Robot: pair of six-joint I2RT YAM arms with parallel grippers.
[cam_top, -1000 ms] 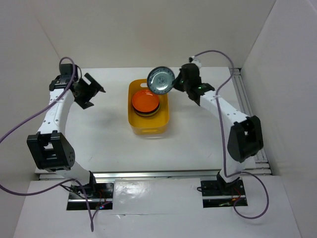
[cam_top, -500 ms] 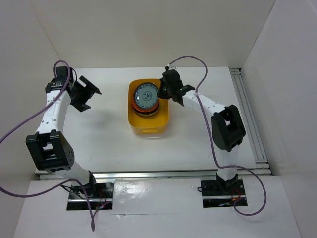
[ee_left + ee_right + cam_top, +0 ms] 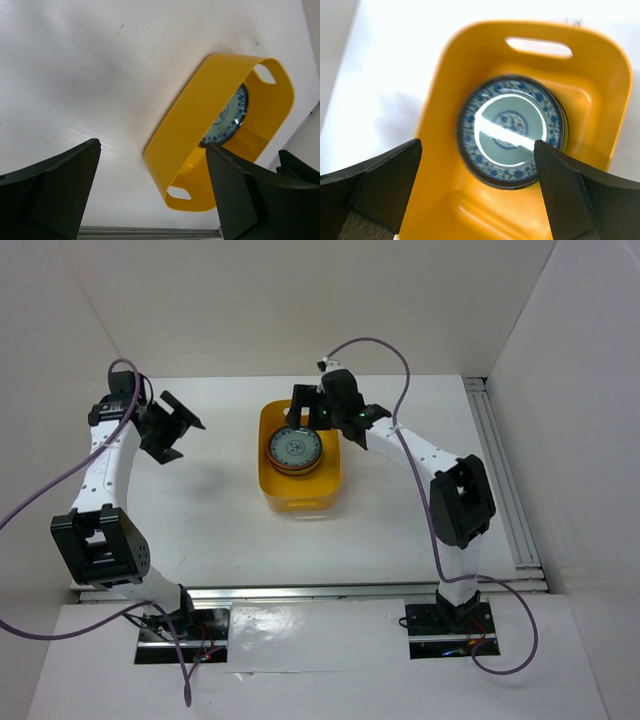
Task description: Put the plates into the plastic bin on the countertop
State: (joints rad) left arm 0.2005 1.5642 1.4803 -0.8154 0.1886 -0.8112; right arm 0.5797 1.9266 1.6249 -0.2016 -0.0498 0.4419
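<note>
The yellow-orange plastic bin [image 3: 300, 485] stands mid-countertop [image 3: 220, 510]. Inside it is a stack of plates; the top one is pale blue-grey with a blue pattern [image 3: 297, 447] [image 3: 511, 131], and an orange rim [image 3: 271, 454] shows beneath it. My right gripper [image 3: 308, 410] [image 3: 477, 200] hovers open over the bin's far end, its fingers [image 3: 375, 192] spread less wide than the plate and holding nothing. My left gripper [image 3: 185, 425] [image 3: 150, 200] stands open to the left of the bin and apart from it. The left wrist view shows the bin [image 3: 200, 125] from a slant with the patterned plate [image 3: 231, 120] peeking out.
A slot handle [image 3: 538, 47] is cut in the bin's rim at each end. Metal rails [image 3: 500, 470] run along the countertop's right edge and its near edge [image 3: 320, 590]. White walls enclose the back and both sides.
My right gripper carried the patterned plate from above the bin's far right corner down onto the stack, then opened and let it go. The left arm barely moved.
</note>
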